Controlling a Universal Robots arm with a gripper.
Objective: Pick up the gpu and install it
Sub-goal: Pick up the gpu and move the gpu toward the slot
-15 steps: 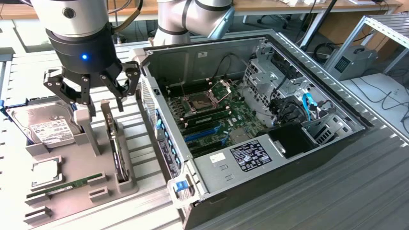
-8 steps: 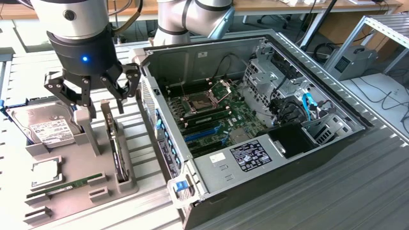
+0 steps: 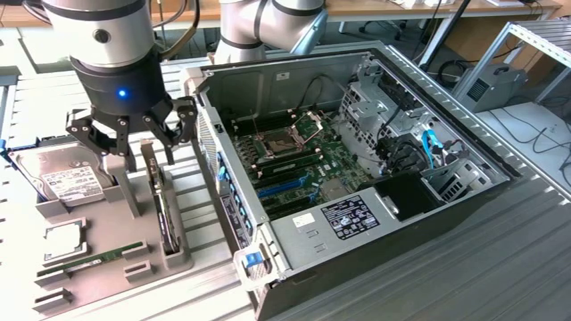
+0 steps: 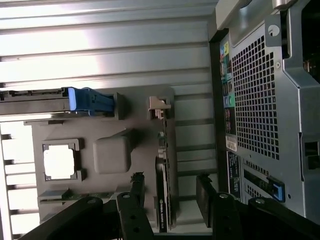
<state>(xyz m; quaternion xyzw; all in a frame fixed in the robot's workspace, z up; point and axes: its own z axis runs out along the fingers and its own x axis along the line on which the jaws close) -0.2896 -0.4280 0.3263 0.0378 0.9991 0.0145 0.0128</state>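
The gpu (image 3: 162, 207) is stood on edge in the grey tray (image 3: 103, 227), to the exterior view's left of the open case (image 3: 308, 234). The gripper (image 3: 147, 144) is spread over it, apparently untouching. It is judged stiff, light and fragile, best taken across its flat faces, mid-length.

My claw (image 3: 147, 146) hangs over the gpu (image 3: 162, 200), which stands edgewise in the tray (image 3: 98, 231). The hard drive (image 3: 67, 179) lies on one side of it and the computer case (image 3: 375, 167) on the other.
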